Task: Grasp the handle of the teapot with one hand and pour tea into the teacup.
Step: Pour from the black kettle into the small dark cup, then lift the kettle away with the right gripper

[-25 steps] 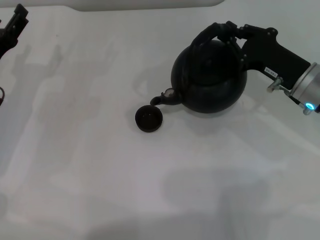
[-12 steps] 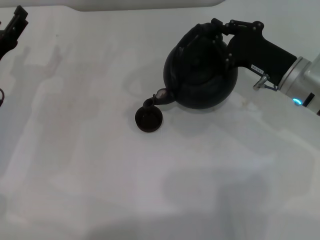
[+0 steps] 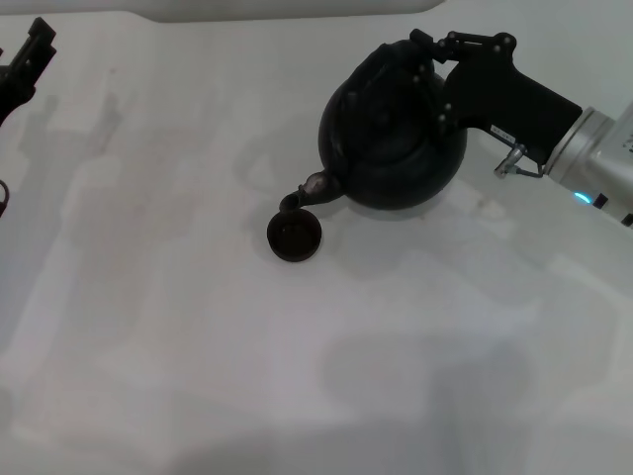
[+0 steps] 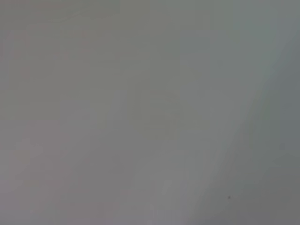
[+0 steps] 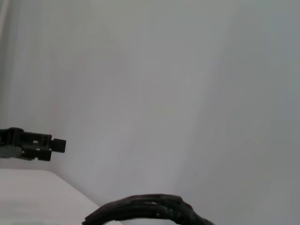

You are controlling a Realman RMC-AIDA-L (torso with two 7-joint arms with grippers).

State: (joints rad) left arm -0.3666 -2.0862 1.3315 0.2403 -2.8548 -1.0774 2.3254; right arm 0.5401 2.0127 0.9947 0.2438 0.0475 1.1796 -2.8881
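Head view showed the right gripper (image 3: 427,51) clamped on the handle (image 3: 396,61) of the teapot (image 3: 392,139), which hung tipped toward the cup (image 3: 294,236). The spout (image 3: 305,193) pointed down and sat just above the cup's far rim, touching it or nearly so; which of the two could not be told. No stream of tea could be made out between spout and cup, and whether the cup held any liquid was unclear, since its inside read only as dark.

The right wrist view showed only an arc of the handle (image 5: 150,211) against a pale background, with the left gripper (image 5: 33,144) far off beyond the teapot.

The left gripper (image 3: 25,64) sat parked well away from the cup, at the table's (image 3: 297,376) far left corner; its fingers stood apart. The left wrist view showed nothing but blank grey.

By the look of it, the pouring step was in hand, with the pot lifted and tilted over the cup. The next move likely called for a slightly deeper tilt while the spout stayed centred over that small mouth, as any sideways drift would spill tea on the table.
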